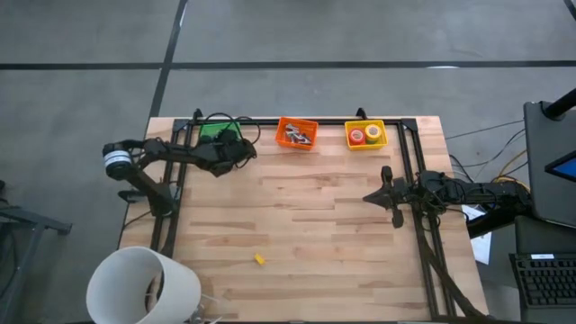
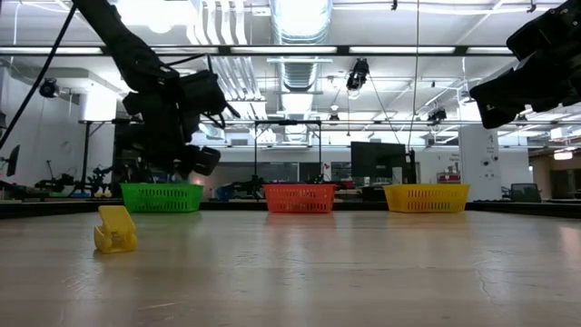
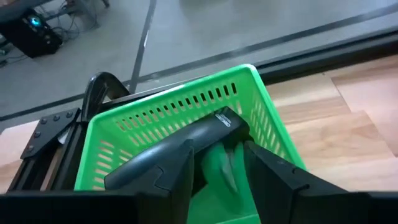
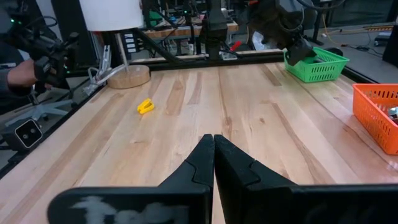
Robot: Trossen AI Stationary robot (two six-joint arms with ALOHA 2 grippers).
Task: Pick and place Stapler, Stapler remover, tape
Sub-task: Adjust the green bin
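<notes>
The black stapler (image 3: 186, 146) lies slanted inside the green basket (image 3: 186, 106) at the table's far left, its far end by the basket's wall. My left gripper (image 3: 217, 158) hangs over that basket (image 1: 214, 131), open, with the stapler beyond its fingertips. Red and yellow tape rolls (image 1: 364, 135) sit in the yellow basket (image 1: 366, 144). A small yellow claw-like stapler remover (image 1: 259, 259) lies on the near table. My right gripper (image 4: 213, 140) is shut on nothing above the table's right side (image 1: 373, 195). My left gripper has the stapler's body (image 3: 163, 163) lying beyond the tip of one finger (image 3: 177, 186); the other finger (image 3: 273, 177) stands clear of it, green showing between. Whether the first finger touches the stapler, I cannot tell. The fingers slant down into the basket from the near left.
An orange basket (image 1: 297, 133) with small grey pieces stands between the green and yellow baskets along the far edge. A white lamp shade (image 1: 144, 288) stands at the near left corner. Black frame rails (image 1: 423, 180) run along the table's sides. Bare wood lies mid-table (image 1: 306, 216).
</notes>
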